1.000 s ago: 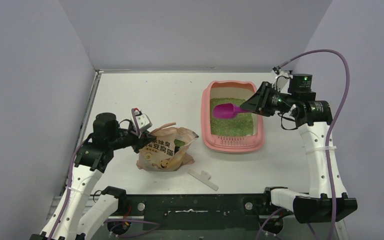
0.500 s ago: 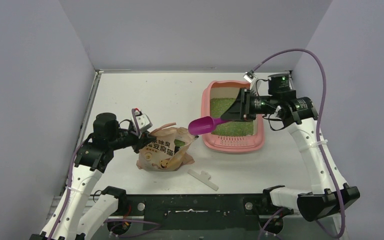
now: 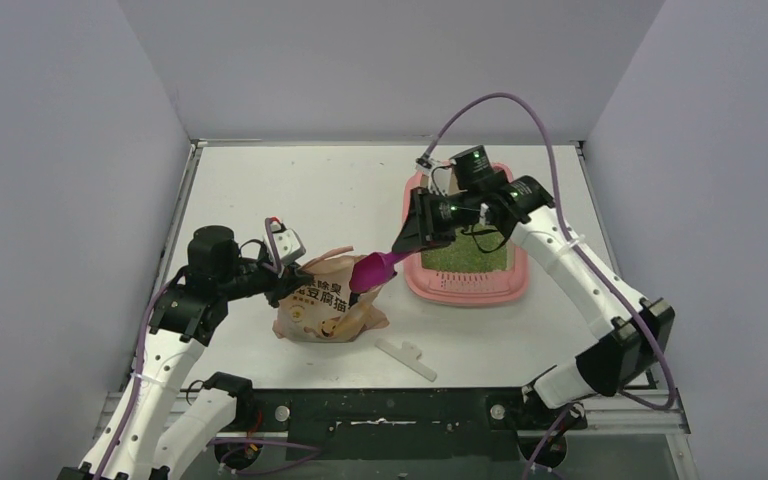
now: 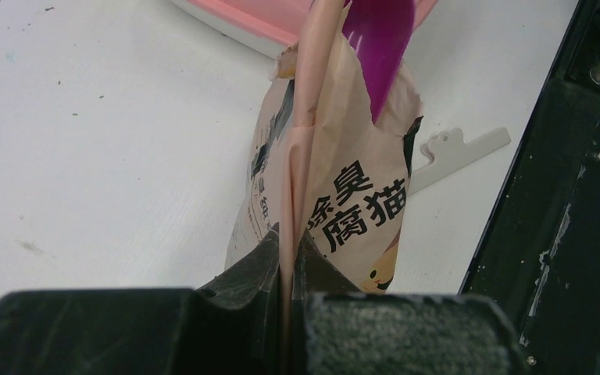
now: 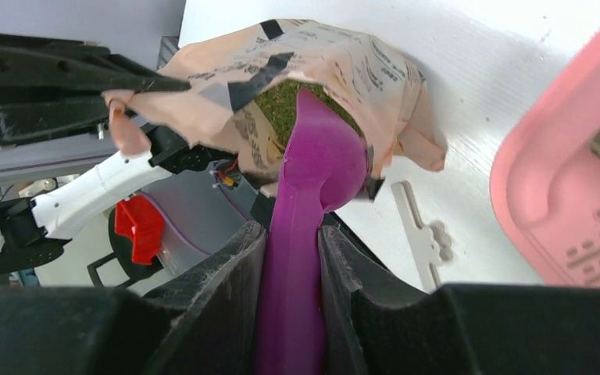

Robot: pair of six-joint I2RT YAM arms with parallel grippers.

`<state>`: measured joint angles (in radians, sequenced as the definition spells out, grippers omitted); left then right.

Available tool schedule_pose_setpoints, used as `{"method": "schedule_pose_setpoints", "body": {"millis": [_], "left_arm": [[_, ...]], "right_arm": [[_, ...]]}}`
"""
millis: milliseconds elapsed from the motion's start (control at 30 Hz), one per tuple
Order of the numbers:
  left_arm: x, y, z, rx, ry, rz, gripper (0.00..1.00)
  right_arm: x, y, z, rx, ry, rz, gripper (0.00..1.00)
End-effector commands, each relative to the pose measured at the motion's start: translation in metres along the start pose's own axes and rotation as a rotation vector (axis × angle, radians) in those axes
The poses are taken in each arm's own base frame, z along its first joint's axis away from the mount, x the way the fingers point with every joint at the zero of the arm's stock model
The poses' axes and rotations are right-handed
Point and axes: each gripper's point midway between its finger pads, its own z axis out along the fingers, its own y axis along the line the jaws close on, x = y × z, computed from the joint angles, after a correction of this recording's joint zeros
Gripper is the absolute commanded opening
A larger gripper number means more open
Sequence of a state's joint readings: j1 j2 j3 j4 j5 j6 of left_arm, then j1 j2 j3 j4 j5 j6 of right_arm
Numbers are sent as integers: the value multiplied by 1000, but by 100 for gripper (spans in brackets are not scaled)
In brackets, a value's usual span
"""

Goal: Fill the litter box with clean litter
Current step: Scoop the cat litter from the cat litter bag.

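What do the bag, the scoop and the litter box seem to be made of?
Bag: probably paper or matte film; it creases and folds, with print. Scoop: smooth magenta plastic, slightly glossy. Litter box: pink moulded plastic, with rounded rim and slots.

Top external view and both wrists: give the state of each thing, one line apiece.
litter box, upright, holding a bed of litter
bag, upright, top open
scoop, bowl at the bag's mouth
left gripper, shut on the bag's edge
right gripper, shut on the scoop's handle
white clip, lying flat, untouched
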<state>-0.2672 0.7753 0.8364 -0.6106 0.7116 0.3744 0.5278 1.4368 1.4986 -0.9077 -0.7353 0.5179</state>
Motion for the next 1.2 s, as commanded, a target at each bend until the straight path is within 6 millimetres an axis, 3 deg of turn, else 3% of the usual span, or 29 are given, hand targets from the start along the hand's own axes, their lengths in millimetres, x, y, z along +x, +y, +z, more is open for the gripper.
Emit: {"method": "schedule_pose_setpoints", "body": {"millis": [0, 200, 300, 433, 567, 667, 767, 867, 1000, 1167], "left_arm": [[-38, -8, -9, 29, -104, 83, 0], [-34, -8, -10, 21, -92, 86, 0], [-33, -8, -10, 19, -90, 86, 0], [-34, -7, -12, 10, -93, 96, 0], [-34, -7, -13, 5, -92, 99, 0], [-32, -7, -12, 5, -88, 96, 0], [-32, -7, -11, 7, -89, 95, 0], [-33, -6, -11, 7, -88, 94, 0], [-34, -6, -11, 8, -87, 97, 0], [-34, -6, -11, 7, -89, 96, 0]], "right_arm": [[-24, 16, 28, 12, -24, -82, 0], [-6, -12, 55, 328, 78, -178, 0], [-7, -20, 54, 471, 82, -226, 0], [-13, -12, 44, 529, 69, -276, 0], [-9, -20, 56, 556, 116, -289, 0], [7, -31, 83, 525, 191, -271, 0], [24, -21, 113, 363, 234, -224, 0], [29, -11, 124, 278, 249, -198, 0], [12, 8, 111, 215, 201, -203, 0], [-19, 21, 70, 221, 96, -224, 0]]}}
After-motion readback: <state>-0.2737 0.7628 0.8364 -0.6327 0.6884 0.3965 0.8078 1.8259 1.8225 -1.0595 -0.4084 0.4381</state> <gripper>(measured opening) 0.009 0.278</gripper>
